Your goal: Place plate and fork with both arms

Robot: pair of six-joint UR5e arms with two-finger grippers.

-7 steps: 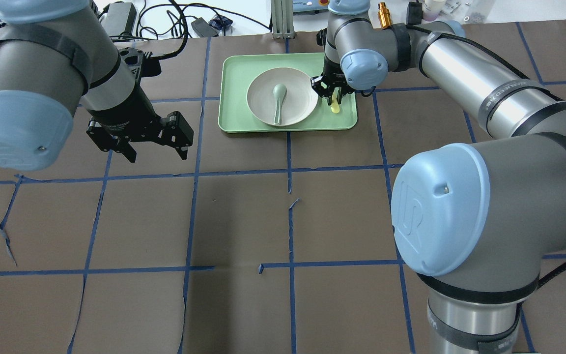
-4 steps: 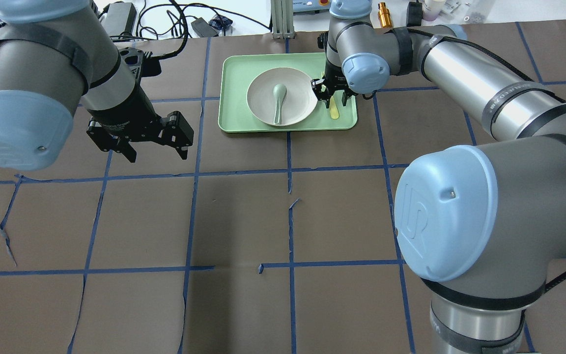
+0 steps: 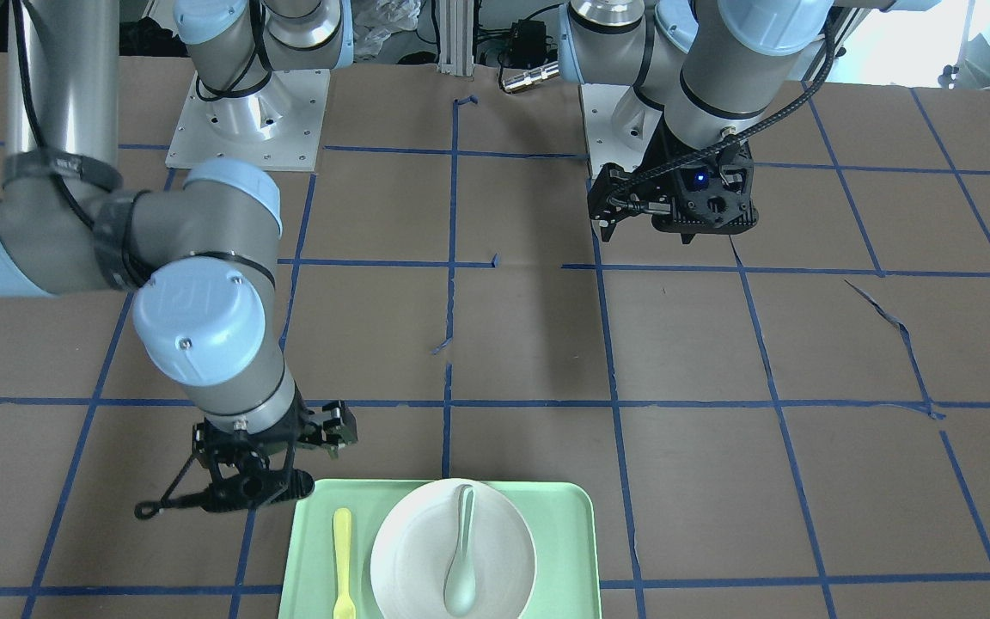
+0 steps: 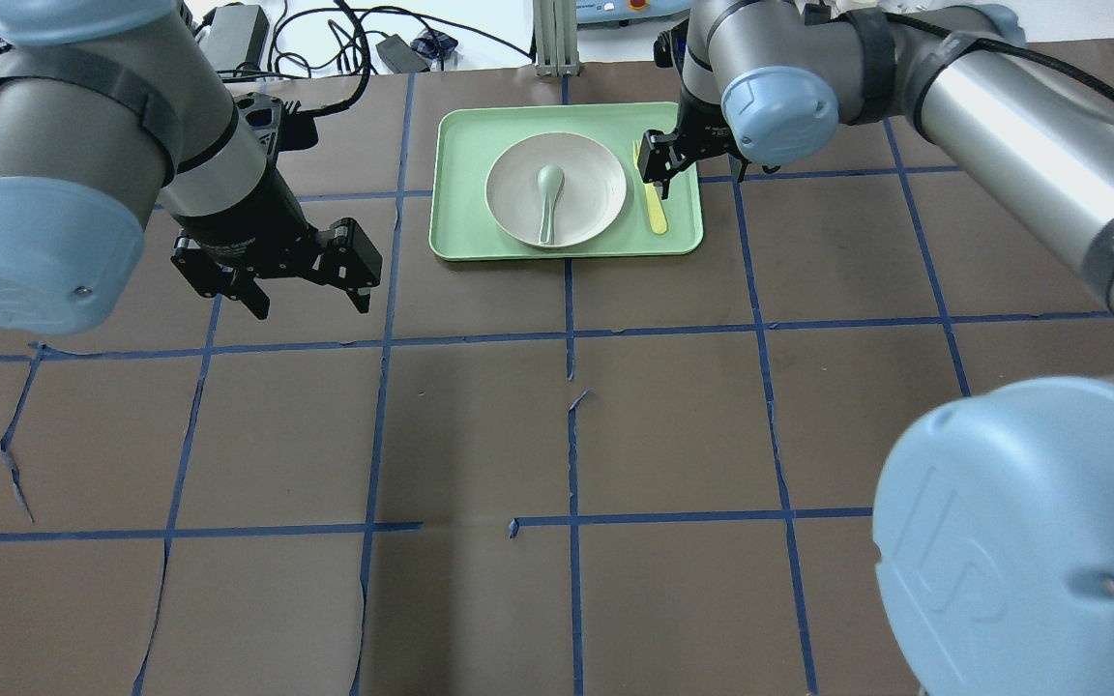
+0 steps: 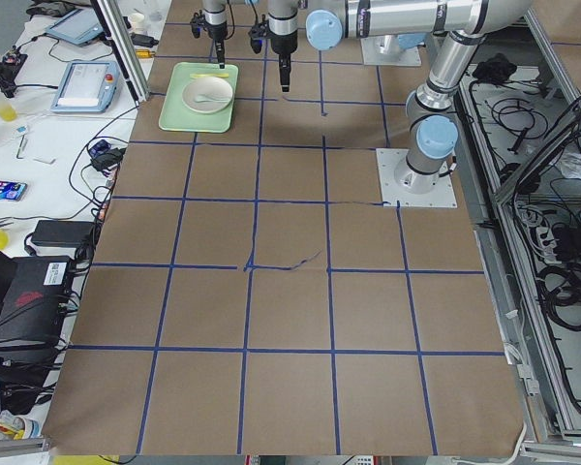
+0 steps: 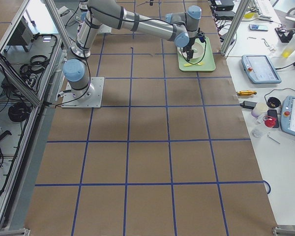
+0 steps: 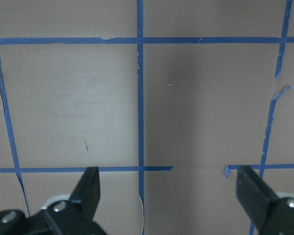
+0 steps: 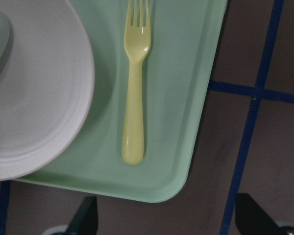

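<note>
The off-white plate (image 4: pixel 588 184) sits in the mint-green tray (image 4: pixel 465 130) at the table's far middle, with a pale green spoon (image 4: pixel 548 198) lying in it. The yellow fork (image 4: pixel 653 198) lies loose on the tray, right of the plate; it also shows in the right wrist view (image 8: pixel 134 98) and the front view (image 3: pixel 341 554). My right gripper (image 4: pixel 665 169) hangs open above the tray's right part, over the fork and not touching it (image 8: pixel 169 218). My left gripper (image 4: pixel 310 295) is open and empty over bare table, left of the tray (image 7: pixel 169 191).
The table is brown paper with a blue tape grid (image 4: pixel 571 333). Cables and power bricks (image 4: pixel 233 34) and an aluminium post (image 4: pixel 555 43) stand beyond the far edge. The right arm's elbow (image 4: pixel 1021 541) fills the near right of the overhead view.
My right gripper has lifted off the fork and moved a little back and right. The fork now lies in full view on the tray. The left arm has not moved.
</note>
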